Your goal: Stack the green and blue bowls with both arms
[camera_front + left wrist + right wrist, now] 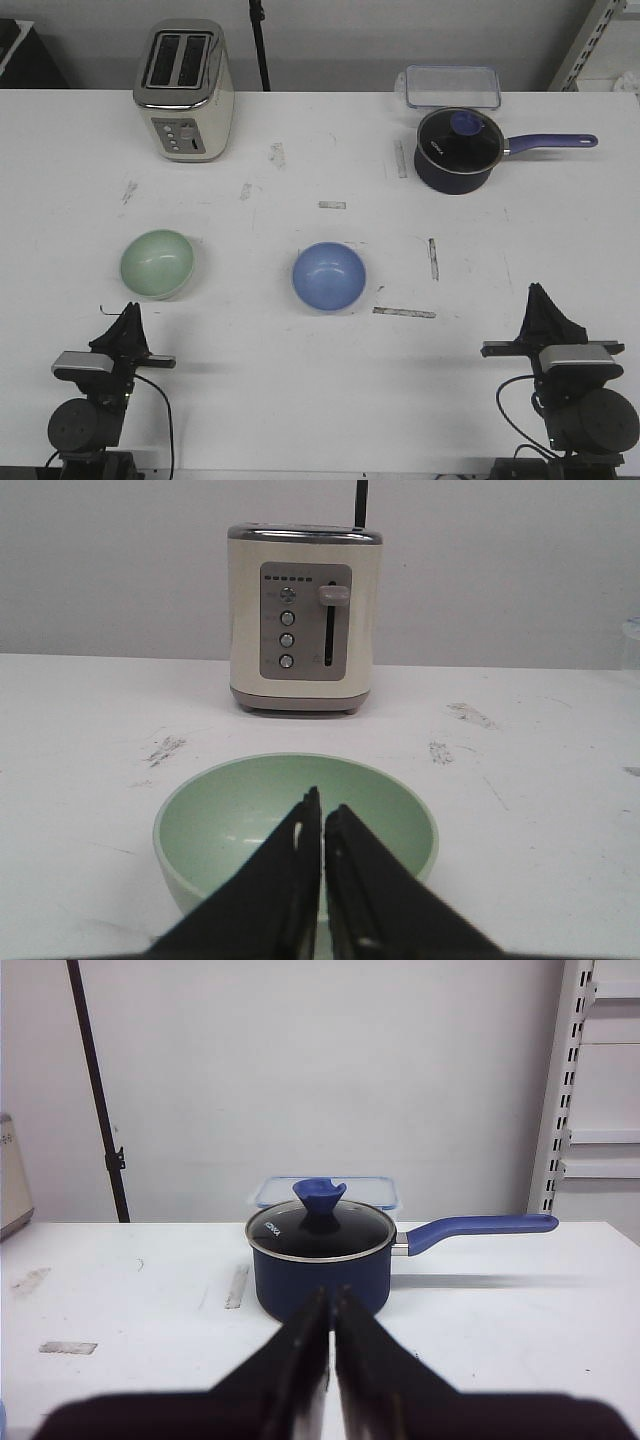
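- Green and blue bowls are both on my white bench (300, 400), well apart, neither stacked on the other.
- I see the pale mint green smooth round bowl (157, 263) upright toward the left edge of the bench, mouth up, nothing inside.
- I see the medium blue smooth round bowl (329, 277) upright near the middle of the bench, also mouth up, nothing visible inside it.
- My left gripper (128, 318) sits at the near edge, just beside the green bowl on its near side, not touching it in the front view. Its black fingers are pressed together with only a thin slit between them and nothing held.
- Left wrist view: the green bowl (295, 820) lies right ahead of the fingertips (322, 815).
- My right gripper (541, 300) sits at the near edge toward the right corner, well apart from the blue bowl. Its fingers are together, nothing between them.
- A cream and silver two-slot toaster (185, 90) stands near the far left of the bench.
- A dark navy saucepan with a glass lid and long blue handle (460, 148) stands toward the far right; a clear rectangular plastic container (452, 86) lies just behind it at the far edge.
- Scuff marks and bits of grey tape (404, 312) show on the bench surface.
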Robot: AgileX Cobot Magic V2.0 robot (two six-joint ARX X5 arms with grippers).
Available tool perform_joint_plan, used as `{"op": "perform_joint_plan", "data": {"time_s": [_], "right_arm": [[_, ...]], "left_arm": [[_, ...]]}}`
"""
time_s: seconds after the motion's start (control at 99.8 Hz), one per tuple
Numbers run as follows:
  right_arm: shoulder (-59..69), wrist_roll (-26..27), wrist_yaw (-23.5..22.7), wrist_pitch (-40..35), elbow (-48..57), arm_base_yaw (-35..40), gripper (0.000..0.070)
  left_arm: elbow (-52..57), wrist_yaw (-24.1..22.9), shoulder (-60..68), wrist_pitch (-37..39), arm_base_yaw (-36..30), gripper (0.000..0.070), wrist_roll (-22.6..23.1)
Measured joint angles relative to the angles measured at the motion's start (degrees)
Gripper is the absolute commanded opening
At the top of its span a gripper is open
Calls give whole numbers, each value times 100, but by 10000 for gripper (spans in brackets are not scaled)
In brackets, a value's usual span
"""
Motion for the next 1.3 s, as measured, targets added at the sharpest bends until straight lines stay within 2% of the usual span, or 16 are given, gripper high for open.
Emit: {"op": "perform_joint_plan", "data": {"time_s": [0.19,0.361,0.561,0.682,0.942,1.303], "right_arm": [[0,0,0,0,0,0,2],[0,0,0,0,0,0,3],[0,0,0,0,0,0,3],[0,0,0,0,0,0,3],[0,0,0,0,0,0,3],[0,0,0,0,0,0,3]], "left_arm": [[107,-2,17,94,0,4,162],[831,-2,413,74,0,4,245],[1749,-2,1576,31,0,3,262],[2457,-2,2452,-302,0,4,7],[4148,4,4325,-1683,0,3,-282],[6024,114,6389,-4489,90,3,-437]]}}
